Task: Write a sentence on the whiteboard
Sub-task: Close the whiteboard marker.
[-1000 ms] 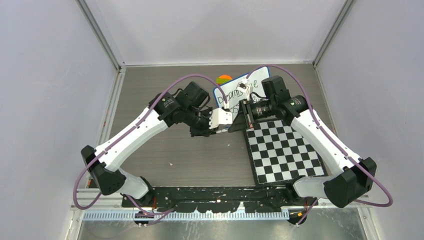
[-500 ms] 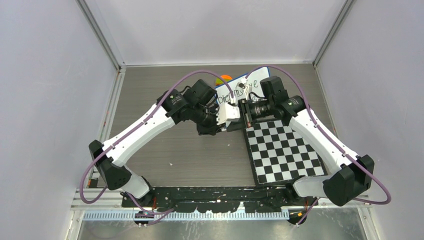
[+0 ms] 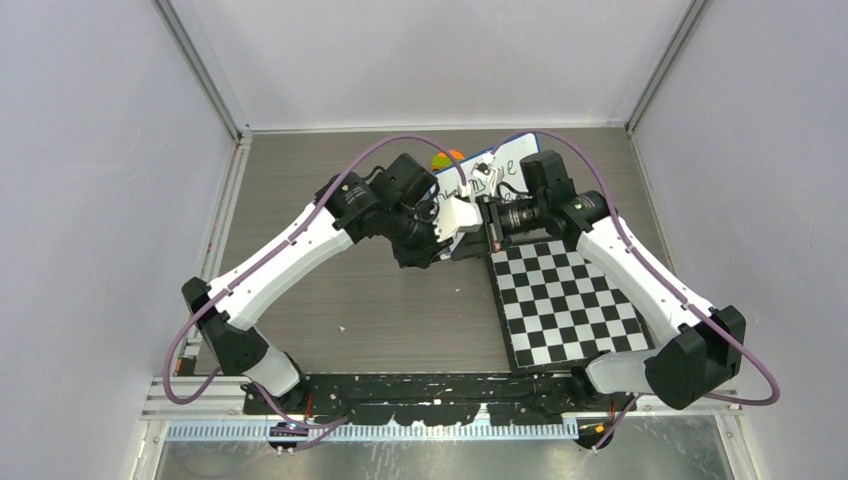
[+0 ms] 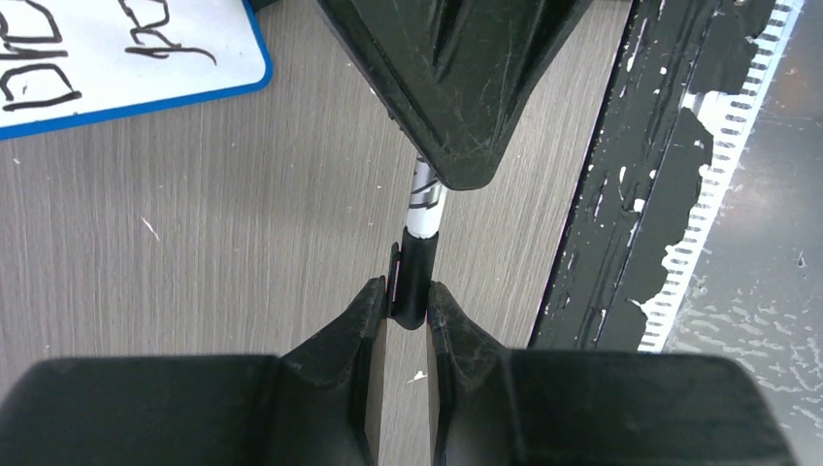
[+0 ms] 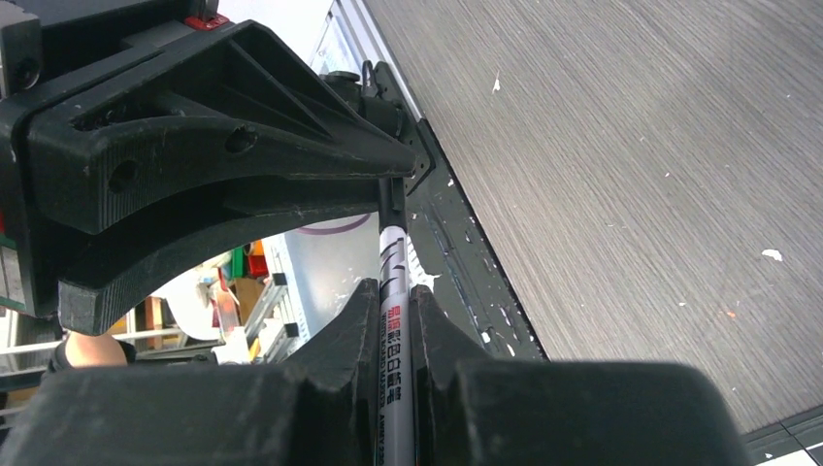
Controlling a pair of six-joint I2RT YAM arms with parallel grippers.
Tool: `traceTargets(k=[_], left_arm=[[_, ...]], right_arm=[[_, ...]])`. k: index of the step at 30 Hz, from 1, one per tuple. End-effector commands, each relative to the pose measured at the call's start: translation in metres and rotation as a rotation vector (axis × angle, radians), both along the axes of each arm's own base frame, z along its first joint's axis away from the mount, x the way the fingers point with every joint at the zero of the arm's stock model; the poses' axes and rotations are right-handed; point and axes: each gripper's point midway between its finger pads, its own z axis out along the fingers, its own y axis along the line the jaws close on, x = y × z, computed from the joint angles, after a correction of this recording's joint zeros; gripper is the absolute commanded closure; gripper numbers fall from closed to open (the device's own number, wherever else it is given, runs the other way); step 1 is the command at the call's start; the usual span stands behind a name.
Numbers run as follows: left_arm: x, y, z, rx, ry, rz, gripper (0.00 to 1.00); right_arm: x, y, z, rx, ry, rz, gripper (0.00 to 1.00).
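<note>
The whiteboard (image 3: 512,156), white with a blue rim, lies at the back, mostly hidden by both wrists. Part of the black sentence (image 3: 487,177) shows; its corner also shows in the left wrist view (image 4: 126,68). My left gripper (image 4: 408,296) is shut on the black marker cap (image 4: 413,277). My right gripper (image 5: 393,291) is shut on the white marker barrel (image 5: 393,335). The two grippers (image 3: 462,222) (image 3: 490,226) meet tip to tip just in front of the whiteboard. The cap sits on the end of the marker (image 4: 424,199).
A black-and-white checkered board (image 3: 565,300) lies on the right under the right arm. An orange and green object (image 3: 445,158) sits left of the whiteboard. The black base rail (image 4: 621,194) runs along the near edge.
My left gripper has moved right and back with the cap, closing on the right gripper until the cap meets the marker. The right gripper has hardly moved.
</note>
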Motion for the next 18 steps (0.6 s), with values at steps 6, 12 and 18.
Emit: traceTargets(k=[6,12,18], left_arm=[[0.021,-0.037,0.065,-0.22,-0.22,-0.039,0.93],[0.032,-0.011,0.065,-0.201,-0.215,0.0,0.65],[0.056,0.024,0.078,-0.338,-0.068,0.141,0.44]], right_arm=[[0.012,0.008,0.004,-0.025,-0.021,0.005,1.0],[0.039,0.003,0.014,0.0,-0.05,-0.053,1.0],[0.1,-0.009,0.044,0.163,-0.075,-0.197,1.0]])
